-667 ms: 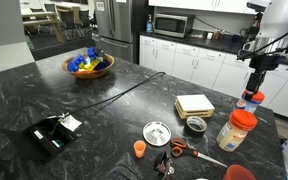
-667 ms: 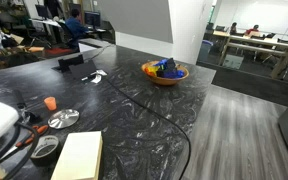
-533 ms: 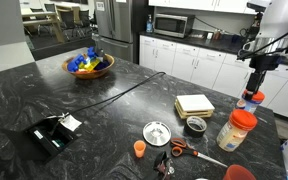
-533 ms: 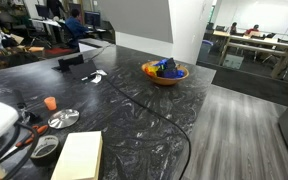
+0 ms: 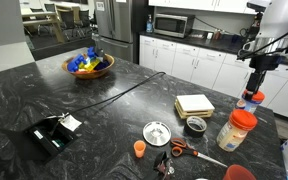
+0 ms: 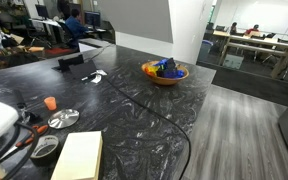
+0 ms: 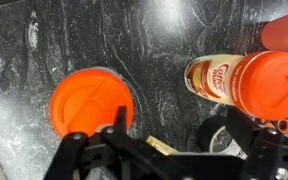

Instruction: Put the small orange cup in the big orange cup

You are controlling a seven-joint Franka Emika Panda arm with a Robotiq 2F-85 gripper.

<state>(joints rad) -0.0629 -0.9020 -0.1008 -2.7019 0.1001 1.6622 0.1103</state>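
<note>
The small bright orange plastic cup (image 5: pixel 140 148) stands upright on the black marbled desk (image 5: pixel 44 90), just beside the round metal lid (image 5: pixel 157 132) and near the orange-handled scissors (image 5: pixel 179 150); in both exterior views it is free of the robot and nothing touches it. The big, darker red-orange plastic cup (image 5: pixel 240 173) sits at the bottom edge of an exterior view, cut off by the frame, well apart from the small cup, with the scissors lying between them. Close to the big cup stands a clear plastic jar with an orange lid (image 5: pixel 239 128), and farther back a second orange-lidded jar (image 5: pixel 251 99). The hand (image 5: pixel 258 72) hangs above that second jar, far from both cups. In the wrist view its black fingers (image 7: pixel 72 152) are spread wide with nothing between them, so the hand is released and grasps nothing; the flat orange jar lid (image 7: pixel 91 100) lies below it, and the labelled jar (image 7: pixel 246 82) shows to one side. Also on the desk are a pale yellow paper pad (image 5: pixel 194 105), a roll of black tape (image 5: pixel 195 125) just beside it, a woven bowl of blue and yellow objects (image 5: pixel 89 65), a flat black device (image 5: pixel 52 133) and a black cable (image 5: pixel 124 92) running across the surface.
</note>
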